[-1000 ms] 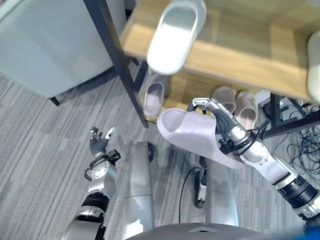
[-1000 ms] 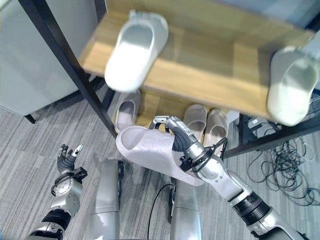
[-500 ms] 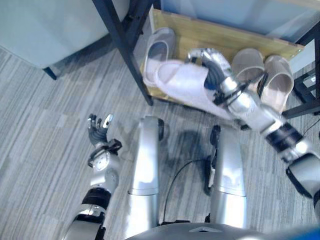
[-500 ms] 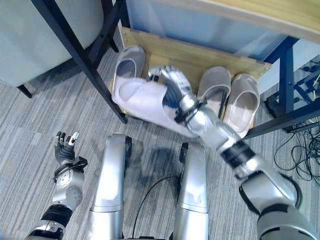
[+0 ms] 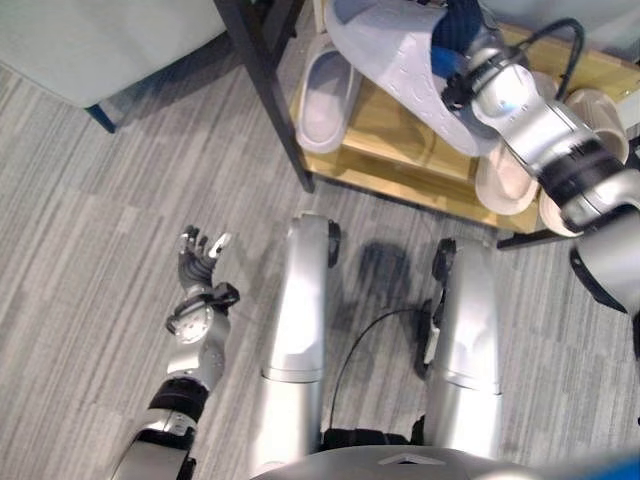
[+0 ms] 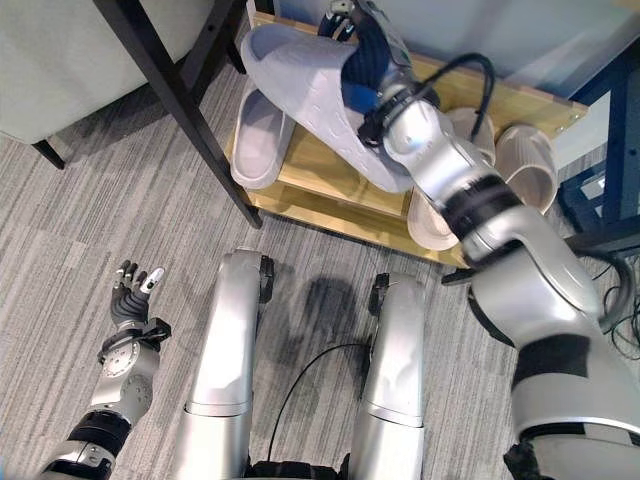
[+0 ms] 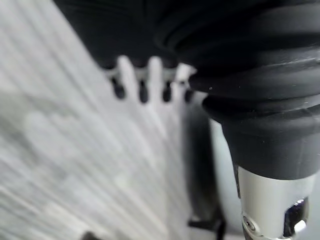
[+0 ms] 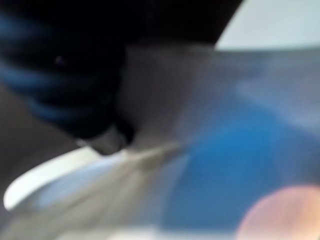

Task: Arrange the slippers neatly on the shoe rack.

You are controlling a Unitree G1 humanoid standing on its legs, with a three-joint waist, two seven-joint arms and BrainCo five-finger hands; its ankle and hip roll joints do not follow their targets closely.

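My right hand is shut on a pale lilac slipper, with its fingers curled over the slipper's upper. The slipper hangs tilted above the shoe rack's bottom wooden shelf, toe toward the rack's left post. A matching pale slipper lies on that shelf at the left, partly under the held one. Two beige slippers lie on the right of the shelf, partly hidden by my forearm. My left hand is held open and empty over the carpet at the lower left, its fingers straight.
The rack's black post stands just left of the slippers. A grey piece of furniture is at the upper left. Another dark frame leg and loose cables are to the right. Grey carpet lies in front.
The view has shifted. My right hand has carried the lilac slipper from the shelf's front edge further in over the bottom shelf. The left hand has moved lower.
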